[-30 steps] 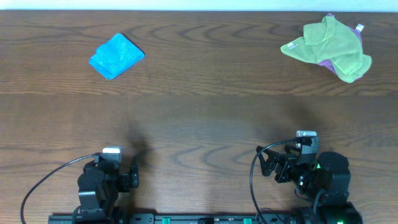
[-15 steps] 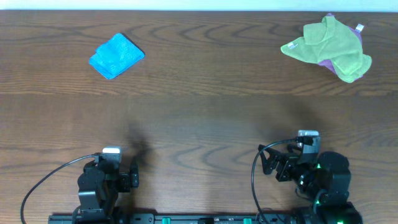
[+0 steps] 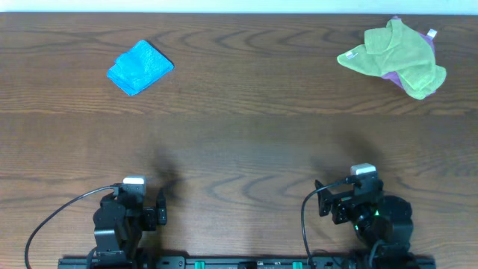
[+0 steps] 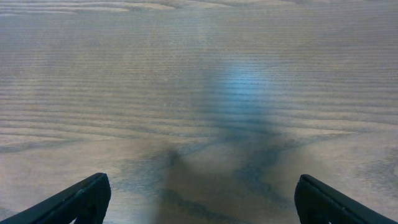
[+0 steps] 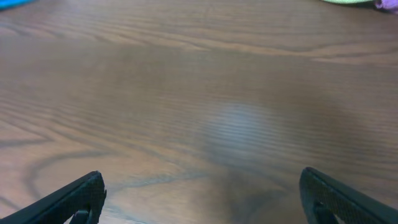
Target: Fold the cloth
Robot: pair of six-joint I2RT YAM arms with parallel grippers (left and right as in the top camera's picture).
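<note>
The cloth [image 3: 140, 67] lay compact at the worktop's [image 3: 239, 127] far left; the left hand [image 4: 202, 194] and right hand [image 5: 202, 190] sat near, both spread, empty.

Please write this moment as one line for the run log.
bright sky-blue microfibre cloth: compact bundle, far left on wooden table | left gripper: open, empty | right gripper: open, empty | both: near edge, apart from cloth

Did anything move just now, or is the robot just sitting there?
The right claw turned and sank a little toward the table. It is open and holds nothing. Nothing was grabbed or let go. The left claw stayed put, open too. The blue cloth and the green cloth did not move.
</note>
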